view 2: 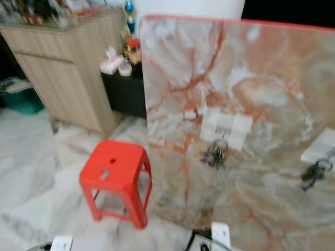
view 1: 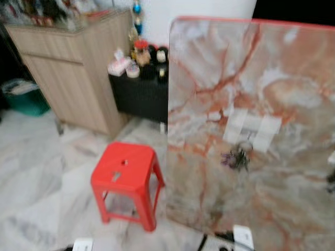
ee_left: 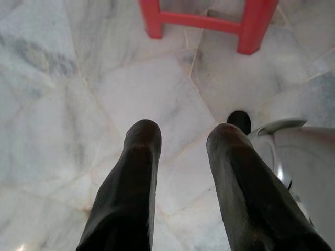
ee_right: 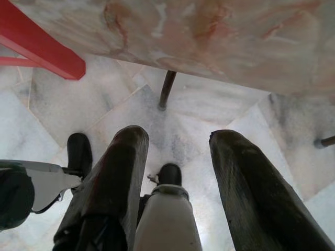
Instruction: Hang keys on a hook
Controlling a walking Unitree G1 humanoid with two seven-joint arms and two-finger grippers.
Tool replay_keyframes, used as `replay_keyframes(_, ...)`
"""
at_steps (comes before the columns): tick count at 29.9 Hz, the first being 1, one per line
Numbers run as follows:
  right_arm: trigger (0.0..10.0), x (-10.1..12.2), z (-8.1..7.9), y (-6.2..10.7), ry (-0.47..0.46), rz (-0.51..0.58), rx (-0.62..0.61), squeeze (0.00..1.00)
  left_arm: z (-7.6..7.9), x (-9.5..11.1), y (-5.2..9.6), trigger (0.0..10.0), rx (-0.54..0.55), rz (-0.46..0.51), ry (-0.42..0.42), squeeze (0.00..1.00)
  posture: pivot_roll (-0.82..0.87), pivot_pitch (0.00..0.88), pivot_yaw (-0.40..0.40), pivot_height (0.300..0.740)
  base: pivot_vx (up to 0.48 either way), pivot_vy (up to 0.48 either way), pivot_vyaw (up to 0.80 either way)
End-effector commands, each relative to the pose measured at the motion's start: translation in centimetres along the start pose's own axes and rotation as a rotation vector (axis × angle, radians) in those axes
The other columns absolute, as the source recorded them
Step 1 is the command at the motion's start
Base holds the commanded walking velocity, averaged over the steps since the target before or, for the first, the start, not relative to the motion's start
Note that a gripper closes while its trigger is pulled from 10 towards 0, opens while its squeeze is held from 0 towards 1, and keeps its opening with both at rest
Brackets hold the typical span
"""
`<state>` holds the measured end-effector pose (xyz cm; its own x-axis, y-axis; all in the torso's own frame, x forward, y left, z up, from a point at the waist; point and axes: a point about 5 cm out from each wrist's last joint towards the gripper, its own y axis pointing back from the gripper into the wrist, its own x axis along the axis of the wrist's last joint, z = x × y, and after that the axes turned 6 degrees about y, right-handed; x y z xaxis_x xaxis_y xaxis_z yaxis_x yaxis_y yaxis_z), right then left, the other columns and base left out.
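Keys (view 1: 238, 156) lie on the marble counter (view 1: 293, 198), beside the white strips at its middle.
We see our left gripper (ee_left: 180, 138) and right gripper (ee_right: 175, 141) hanging over the floor (ee_left: 63, 104) near the counter and the red stool (view 1: 127, 172), fingers (ee_left: 136, 178) released, grasping nothing.

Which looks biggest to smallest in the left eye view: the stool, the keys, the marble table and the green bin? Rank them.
1. Marble table, largest by far.
2. Red stool.
3. Green bin, partly cut by the frame edge and farther away, so its true size is uncertain.
4. Keys, smallest, lying on the table.
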<state>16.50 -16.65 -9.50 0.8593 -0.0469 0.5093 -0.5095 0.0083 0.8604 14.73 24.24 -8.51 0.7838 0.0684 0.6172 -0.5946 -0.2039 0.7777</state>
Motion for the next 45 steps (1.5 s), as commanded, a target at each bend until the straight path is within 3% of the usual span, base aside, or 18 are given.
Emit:
replay_keyframes(1, 10.0, -0.43, 0.36, 0.07, -0.017, -0.016, -0.008, 0.00, 0.04, -0.17, 0.02, 10.0, 0.002, -0.010, -0.002, 0.00, 0.08, 0.000, -0.012, 0.740, 0.000, 0.000, 0.00)
replay_keyframes(8, 10.0, -0.42, 0.43, 0.08, -0.016, -0.015, -0.009, 0.00, 0.06, -0.28, 0.03, 10.0, 0.003, -0.018, 0.010, 0.00, 0.07, 0.000, -0.013, 0.740, 0.000, 0.000, 0.00)
replay_keyframes(45, 10.0, 0.23, 0.45, 0.00, -0.043, 0.011, -0.008, 0.00, 0.22, 0.11, -0.08, 10.0, -0.001, -0.006, 0.022, 0.00, 0.08, 0.000, -0.015, 0.740, 0.000, 0.337, 0.00)
